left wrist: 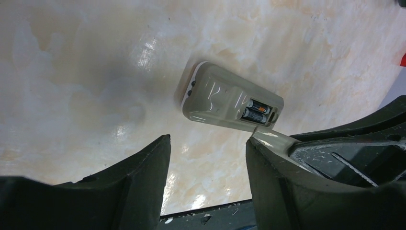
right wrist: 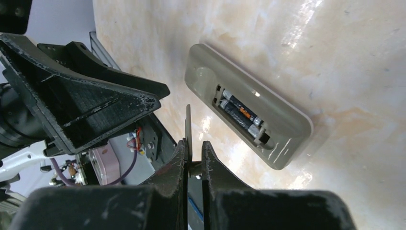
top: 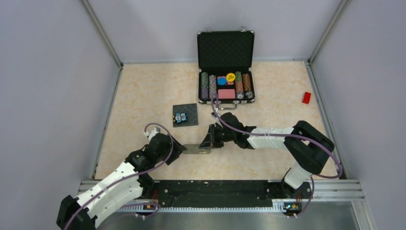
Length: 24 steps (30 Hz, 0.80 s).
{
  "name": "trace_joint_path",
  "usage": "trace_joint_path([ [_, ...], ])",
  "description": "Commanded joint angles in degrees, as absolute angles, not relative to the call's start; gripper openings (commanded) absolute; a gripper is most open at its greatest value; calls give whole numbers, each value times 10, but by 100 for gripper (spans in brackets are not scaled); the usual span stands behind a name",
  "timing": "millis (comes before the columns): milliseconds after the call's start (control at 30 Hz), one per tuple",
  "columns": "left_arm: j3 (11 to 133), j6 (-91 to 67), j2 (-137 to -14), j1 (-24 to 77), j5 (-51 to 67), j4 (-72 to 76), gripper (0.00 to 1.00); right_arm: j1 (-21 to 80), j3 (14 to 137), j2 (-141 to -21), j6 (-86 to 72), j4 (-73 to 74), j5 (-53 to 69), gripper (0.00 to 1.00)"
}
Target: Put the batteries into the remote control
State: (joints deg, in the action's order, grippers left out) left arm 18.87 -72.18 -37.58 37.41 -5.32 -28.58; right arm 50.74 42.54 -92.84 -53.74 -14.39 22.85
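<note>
The remote control (top: 197,149) is laid back-up on the table (top: 143,96), a chip case (top: 226,50) well beyond it; the left gripper (left wrist: 207,142) is held released beside it; the right gripper (right wrist: 193,143) is clenched on a thin cover (right wrist: 188,124); the batteries (right wrist: 239,115) are seated inside its open compartment.

The beige marbled tabletop (top: 139,96) on my feed, with four things lying on it.

From the centre of the table, I see the remote control (top: 195,149) at about 7 o'clock, close to the near edge. It lies flat with its grey back up, and the bay there is uncovered with the two batteries (right wrist: 238,114) seated side by side. A black square pad (top: 190,111) sits just off centre at 10 o'clock. An open black case (top: 226,50) of poker chips stands at 12 o'clock against the far wall. A small red block (top: 306,97) rests at 2 o'clock, near the right wall.
</note>
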Motion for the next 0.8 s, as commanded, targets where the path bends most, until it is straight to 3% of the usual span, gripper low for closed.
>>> trace_joint_path([
  [0,179,-716,-388,362,-33,-223,63,495,445,-937,-527,-149,233,0],
  [767,180,-707,-437,337,17,-181,63,473,446,-977,-563,-165,221,0],
])
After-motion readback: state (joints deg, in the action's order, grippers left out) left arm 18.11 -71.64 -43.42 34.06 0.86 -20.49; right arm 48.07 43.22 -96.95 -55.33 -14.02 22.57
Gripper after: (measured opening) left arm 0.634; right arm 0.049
